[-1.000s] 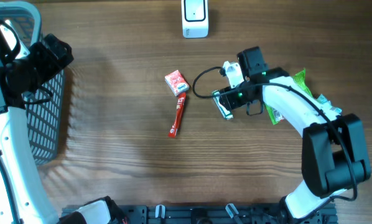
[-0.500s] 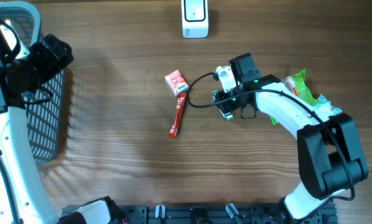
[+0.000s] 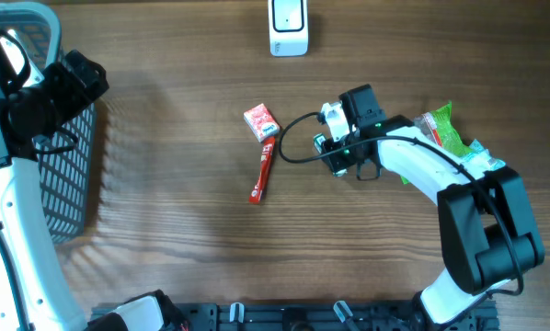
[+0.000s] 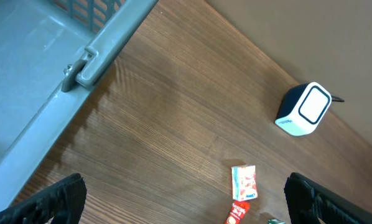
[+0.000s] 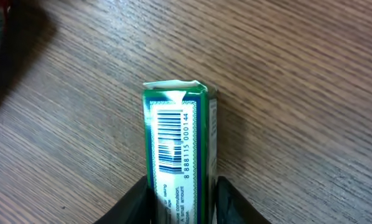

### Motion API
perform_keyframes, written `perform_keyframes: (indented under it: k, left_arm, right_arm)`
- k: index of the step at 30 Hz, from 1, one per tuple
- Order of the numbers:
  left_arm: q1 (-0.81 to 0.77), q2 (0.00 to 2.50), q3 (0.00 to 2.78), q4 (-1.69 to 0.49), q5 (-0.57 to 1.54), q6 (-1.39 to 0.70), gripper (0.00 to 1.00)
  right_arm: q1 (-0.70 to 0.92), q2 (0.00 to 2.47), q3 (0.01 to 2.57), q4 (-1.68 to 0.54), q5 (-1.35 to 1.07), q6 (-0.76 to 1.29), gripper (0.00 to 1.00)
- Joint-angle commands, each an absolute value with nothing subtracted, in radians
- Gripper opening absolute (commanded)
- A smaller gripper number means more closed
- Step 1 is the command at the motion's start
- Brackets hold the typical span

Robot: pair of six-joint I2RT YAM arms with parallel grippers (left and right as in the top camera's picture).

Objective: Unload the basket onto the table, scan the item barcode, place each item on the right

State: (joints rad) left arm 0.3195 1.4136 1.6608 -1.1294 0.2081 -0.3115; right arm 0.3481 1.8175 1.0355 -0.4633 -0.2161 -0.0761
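wood-grain table (image 3: pixel 165 230) lay under both my arms. my right gripper (image 5: pixel 180 208) had the green box (image 5: pixel 176 149) between its two fingers (image 5: pixel 136 202), one pressed to each long side, so i took it as clamped on the box and not merely beside it. whether the box was off the wood or resting on it, i could not tell. it ran straight out ahead of my fingertips, and its barcode (image 5: pixel 170 140) faced up toward my wrist, flat and easy to read.

the scanner (image 3: pixel 288 28) stood well apart from those fingers, at the table's far edge, out past a small red box (image 3: pixel 261 121). that red box and a red stick packet (image 3: pixel 263 173) lay near, beyond my fingertips, touching neither the gripper nor the green box. behind my right wrist sat a heap of green packets (image 3: pixel 441 129).

my left gripper (image 4: pixel 186 205) hung with its fingers spread wide, holding nothing. the grey basket (image 4: pixel 61 56) was close off to one side of it and the scanner far out ahead.

as i judged it, the pick was made or very nearly made, and nothing had been scanned yet. what was left was most of the job: lift the box, carry it across to the scanner, and turn it until the barcode looked into the scanner's window.
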Motion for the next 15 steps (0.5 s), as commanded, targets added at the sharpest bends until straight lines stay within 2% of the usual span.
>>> perform_keyframes:
  k: [1, 4, 9, 15]
  left_arm:
    - [0.316, 1.413, 1.669, -1.127, 0.22, -0.295, 1.0]
    - [0.316, 1.413, 1.669, -1.127, 0.22, -0.295, 1.0]
    - [0.316, 1.413, 1.669, -1.127, 0.22, -0.295, 1.0]
    - [0.316, 1.413, 1.669, -1.127, 0.22, -0.295, 1.0]
  right_arm:
    - [0.35, 1.829, 1.034, -0.457, -0.204, -0.042, 0.34]
    - [0.35, 1.829, 1.034, -0.456, -0.215, -0.043, 0.33]
    - [0.349, 1.826, 1.06, -0.481, -0.276, -0.041, 0.24]
    - [0.342, 1.806, 1.068, -0.487, -0.343, -0.001, 0.23]
